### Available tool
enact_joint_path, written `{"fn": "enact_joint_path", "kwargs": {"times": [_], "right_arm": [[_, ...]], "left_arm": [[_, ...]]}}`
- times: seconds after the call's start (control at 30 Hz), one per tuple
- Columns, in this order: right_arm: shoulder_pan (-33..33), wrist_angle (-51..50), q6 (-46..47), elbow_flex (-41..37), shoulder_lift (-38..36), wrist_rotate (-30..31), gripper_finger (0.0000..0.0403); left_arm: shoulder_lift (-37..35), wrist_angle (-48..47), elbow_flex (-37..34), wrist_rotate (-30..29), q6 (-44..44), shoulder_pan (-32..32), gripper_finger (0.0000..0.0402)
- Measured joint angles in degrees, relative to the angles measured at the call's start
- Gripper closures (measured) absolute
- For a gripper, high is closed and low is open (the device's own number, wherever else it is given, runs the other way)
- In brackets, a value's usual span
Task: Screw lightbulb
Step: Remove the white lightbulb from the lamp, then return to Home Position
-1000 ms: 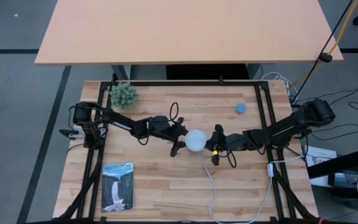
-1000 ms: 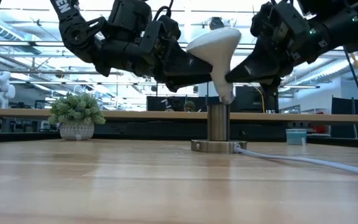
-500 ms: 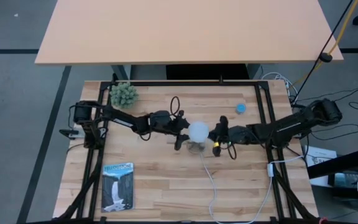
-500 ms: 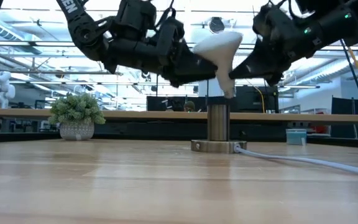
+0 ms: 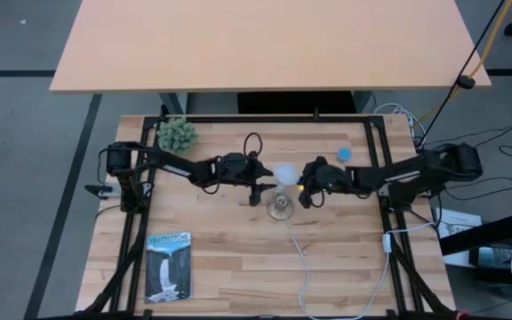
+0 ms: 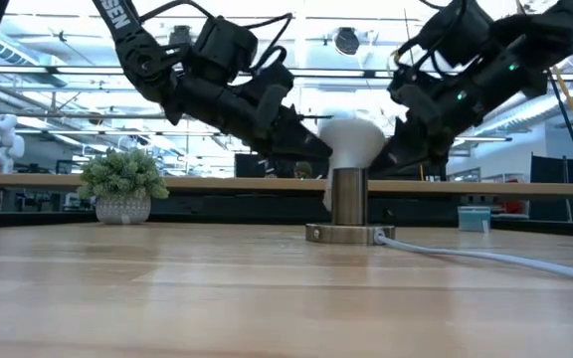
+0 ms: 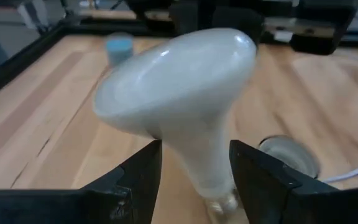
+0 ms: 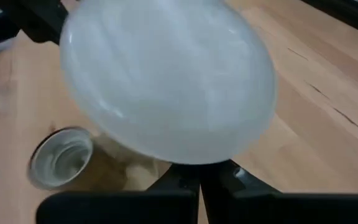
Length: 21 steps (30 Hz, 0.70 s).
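From above, the lightbulb (image 5: 284, 172) hangs over mid-table between the left gripper (image 5: 265, 182) at its 9 o'clock and the right gripper (image 5: 305, 187) at its 3 o'clock, with the socket (image 5: 280, 208) just at its 6 o'clock. At table height the lightbulb (image 6: 351, 139) sits behind the socket's (image 6: 348, 199) top, not visibly threaded in. The left wrist camera shows that arm's fingers (image 7: 138, 174) clamped on the narrow neck: a matte white dome tapering to a grey base. It looks light, smooth and breakable, so the neck seems the safest hold. From the right wrist, I cannot tell how that gripper's fingers stand
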Motion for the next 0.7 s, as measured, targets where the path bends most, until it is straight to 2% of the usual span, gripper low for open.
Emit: {"fn": "enact_joint_path", "kwargs": {"times": [0.23,0.7], "right_arm": [[-2.76,5.09,-1.53,0.00,4.32,-2.94,0.0403],[-7.89,9.95,-3.02,-0.02,10.23,-6.32,0.0403]], "left_arm": [[0.23,-3.51,-0.01,-1.13,-0.03,1.44,0.0209],[6.55,-1.81,-0.02,-2.06,-1.84,2.07,0.0209]]}}
